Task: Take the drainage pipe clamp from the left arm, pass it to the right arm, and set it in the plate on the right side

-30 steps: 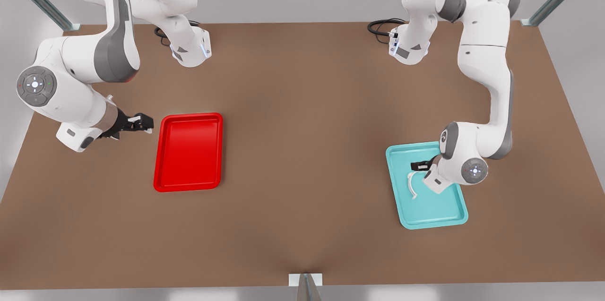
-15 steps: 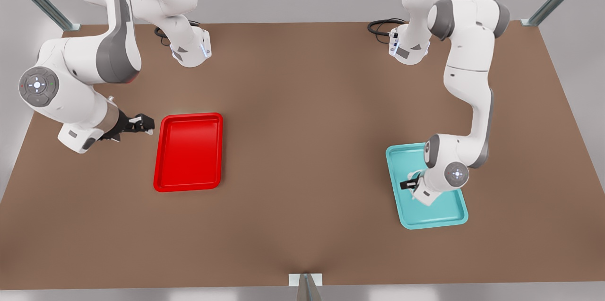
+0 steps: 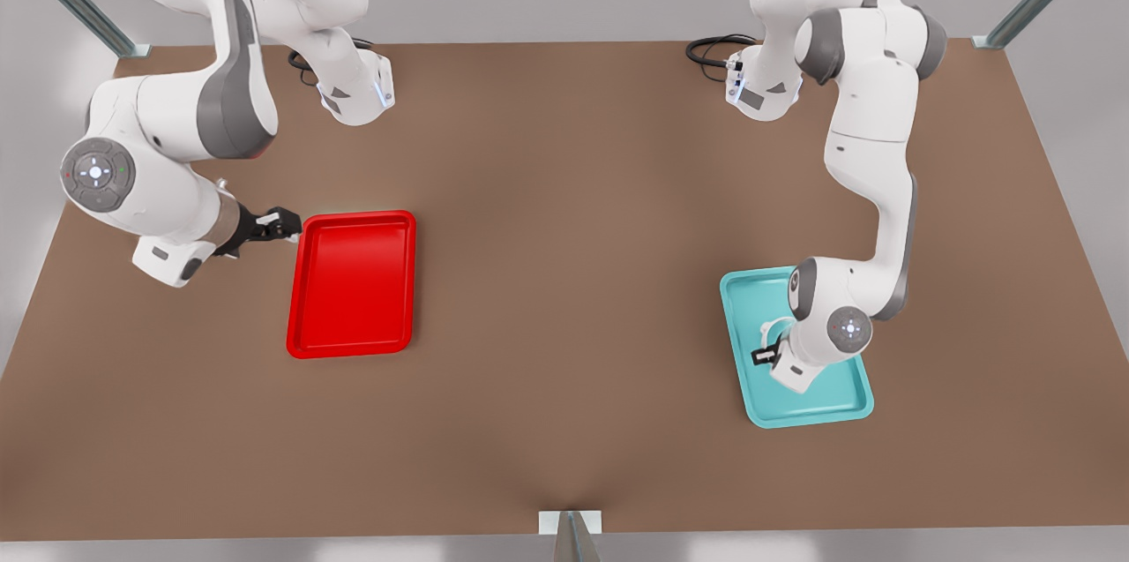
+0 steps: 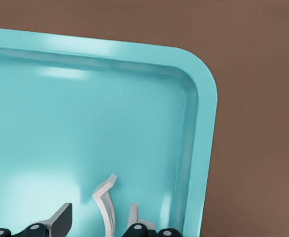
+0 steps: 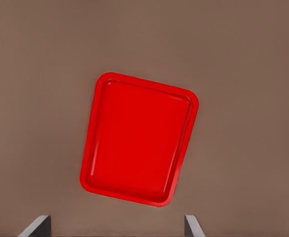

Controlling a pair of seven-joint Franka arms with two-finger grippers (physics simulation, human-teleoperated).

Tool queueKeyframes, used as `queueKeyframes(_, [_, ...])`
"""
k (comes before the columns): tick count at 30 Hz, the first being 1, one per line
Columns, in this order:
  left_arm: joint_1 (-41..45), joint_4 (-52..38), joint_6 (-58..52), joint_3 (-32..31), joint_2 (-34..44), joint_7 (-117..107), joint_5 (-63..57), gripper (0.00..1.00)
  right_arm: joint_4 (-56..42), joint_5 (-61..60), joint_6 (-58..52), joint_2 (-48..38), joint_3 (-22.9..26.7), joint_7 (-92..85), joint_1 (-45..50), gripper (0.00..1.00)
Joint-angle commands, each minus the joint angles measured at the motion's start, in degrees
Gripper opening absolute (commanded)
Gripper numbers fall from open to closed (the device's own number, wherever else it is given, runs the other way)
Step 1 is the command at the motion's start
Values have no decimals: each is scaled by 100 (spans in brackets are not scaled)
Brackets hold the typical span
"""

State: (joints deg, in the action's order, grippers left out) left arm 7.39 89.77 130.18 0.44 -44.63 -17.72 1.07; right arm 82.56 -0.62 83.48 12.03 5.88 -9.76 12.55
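Note:
The white drainage pipe clamp (image 4: 105,200) lies flat in the teal tray (image 4: 203,123), near one corner. My left gripper (image 4: 99,213) is low over it, open, one finger on each side of the clamp with a gap to both. In the front view this gripper (image 3: 766,352) is on the right, and a bit of the clamp (image 3: 764,332) shows beside it. The red plate (image 3: 353,284) lies at the front view's left. My right gripper (image 3: 282,223) hovers open at the plate's outer edge, and the plate (image 5: 137,138) lies empty ahead of it.
The teal tray (image 3: 847,408) sits near the brown table's front right in the front view. Both arm bases and black cables (image 3: 710,48) are at the back edge. A metal post (image 3: 571,535) stands at the front edge's middle. Bare tabletop separates the trays.
The left arm has swung toward the table's front and come down over the clamp, fingers now straddling it. The right gripper has shifted toward the red plate's edge.

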Motion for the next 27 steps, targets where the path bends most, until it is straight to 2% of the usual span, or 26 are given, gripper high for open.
queueKeyframes(1, [-1, -12, 16, -8, -2, -451, -1, 59, -12, 18, -69, 1, 1, -219, 89, 100])
queueKeyframes(2, [-1, -12, 16, 0, -2, -451, 7, 47, -3, 10, -69, 19, -8, -175, 177, 100])
queueKeyframes(4, [-1, -12, 16, 0, -2, -460, 16, 37, 15, 1, -60, 54, 1, -175, 204, 100])
queueKeyframes(27, [-1, 41, -125, 0, -90, -750, 25, 37, -65, 10, -60, -60, 45, 71, 186, 100])
